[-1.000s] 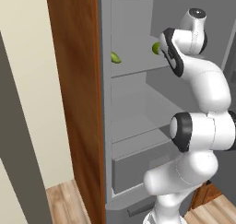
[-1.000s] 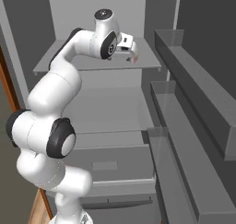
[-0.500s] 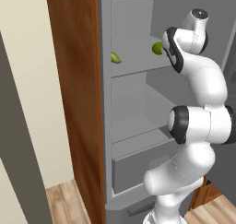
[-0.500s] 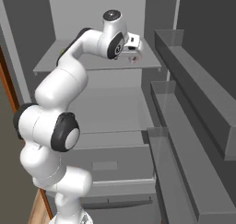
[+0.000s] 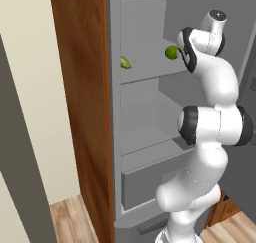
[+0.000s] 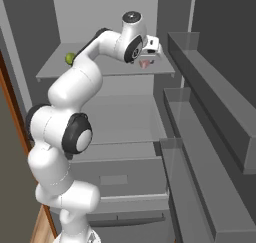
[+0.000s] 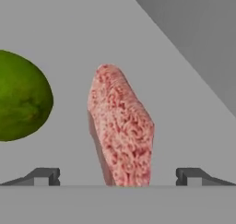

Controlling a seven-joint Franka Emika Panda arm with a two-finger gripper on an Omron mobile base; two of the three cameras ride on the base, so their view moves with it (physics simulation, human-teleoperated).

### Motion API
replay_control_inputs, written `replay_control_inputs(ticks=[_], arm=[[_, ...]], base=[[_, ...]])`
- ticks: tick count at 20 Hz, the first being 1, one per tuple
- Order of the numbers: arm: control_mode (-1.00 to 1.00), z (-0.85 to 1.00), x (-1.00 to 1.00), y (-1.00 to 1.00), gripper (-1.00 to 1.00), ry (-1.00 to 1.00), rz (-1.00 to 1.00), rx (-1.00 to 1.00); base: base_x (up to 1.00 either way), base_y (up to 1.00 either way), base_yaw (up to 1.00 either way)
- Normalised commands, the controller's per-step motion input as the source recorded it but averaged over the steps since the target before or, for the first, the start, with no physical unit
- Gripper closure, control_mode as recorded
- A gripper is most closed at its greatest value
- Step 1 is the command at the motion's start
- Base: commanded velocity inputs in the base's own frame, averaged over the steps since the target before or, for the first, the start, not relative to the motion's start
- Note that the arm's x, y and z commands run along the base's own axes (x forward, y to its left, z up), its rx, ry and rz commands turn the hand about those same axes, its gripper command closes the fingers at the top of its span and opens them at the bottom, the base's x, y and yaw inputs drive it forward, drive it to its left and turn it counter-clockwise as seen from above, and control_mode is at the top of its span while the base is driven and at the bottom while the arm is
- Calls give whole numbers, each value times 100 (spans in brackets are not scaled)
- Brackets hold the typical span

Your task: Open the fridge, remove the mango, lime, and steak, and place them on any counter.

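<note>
the tool (image 7: 117, 176) hangs wide open and empty over the steak (image 7: 120, 132) on the fridge (image 6: 110, 72) shelf, lime (image 7: 20, 96) beside.

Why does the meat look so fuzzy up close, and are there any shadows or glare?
Hand view: the steak is soft and blotchy, the lime smeared at the frame edge. Right base view: flat, even light on the fridge shelf, no glare. Left base view: the mango is crisp but shadowless.

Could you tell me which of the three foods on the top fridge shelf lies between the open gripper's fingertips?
The steak, the pinkish-red slab, lies centred between the gripper tips; the round green lime sits off to one side, and the mango lies farther along the shelf.
</note>
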Motion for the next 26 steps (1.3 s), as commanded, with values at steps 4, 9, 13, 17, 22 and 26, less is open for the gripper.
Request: replay_control_inputs(ticks=[4, 9, 13, 17, 22, 26], arm=[[-100, -22, 34, -1, -100, 12, 6, 0], [-100, -25, 39, 0, -100, 9, 8, 0], [-100, -34, 25, -1, -100, 9, 5, 0], [-100, -46, 5, -8, 100, 9, 3, 0], [-100, -18, -4, -4, 100, 3, 0, -1], [-100, -95, -66, -34, 100, -12, 0, 3]], base=[[0, 0, 0], [0, 0, 0], [0, 0, 0], [0, 0, 0], [0, 0, 0], [0, 0, 0]])
